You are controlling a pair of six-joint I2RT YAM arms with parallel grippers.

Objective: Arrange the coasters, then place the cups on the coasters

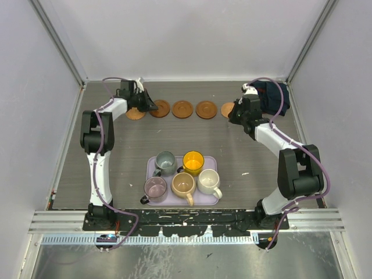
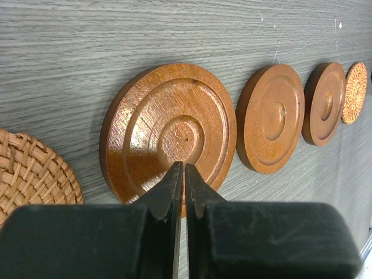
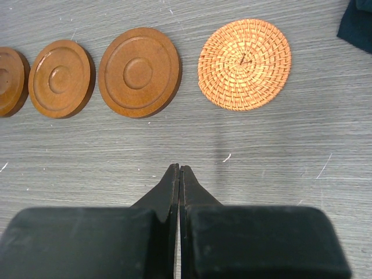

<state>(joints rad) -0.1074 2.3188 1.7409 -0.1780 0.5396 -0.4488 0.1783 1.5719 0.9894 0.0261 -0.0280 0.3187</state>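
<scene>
Coasters (image 1: 182, 108) lie in a row; cups (image 1: 184, 185) stand on the tray (image 1: 213, 161). Left tool (image 2: 183, 168) and right tool (image 3: 179, 170) are closed, empty.

Five coasters (image 1: 182, 108) — five cups (image 1: 193, 162) — one tray (image 1: 211, 160).

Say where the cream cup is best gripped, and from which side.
Probably the rim on its right side, from straight above, one finger inside and one outside. The cream cup stands upright with its mouth open; the tan cup sits close on its left, the handle sticks out toward the near right, and the right wall looks free.
</scene>
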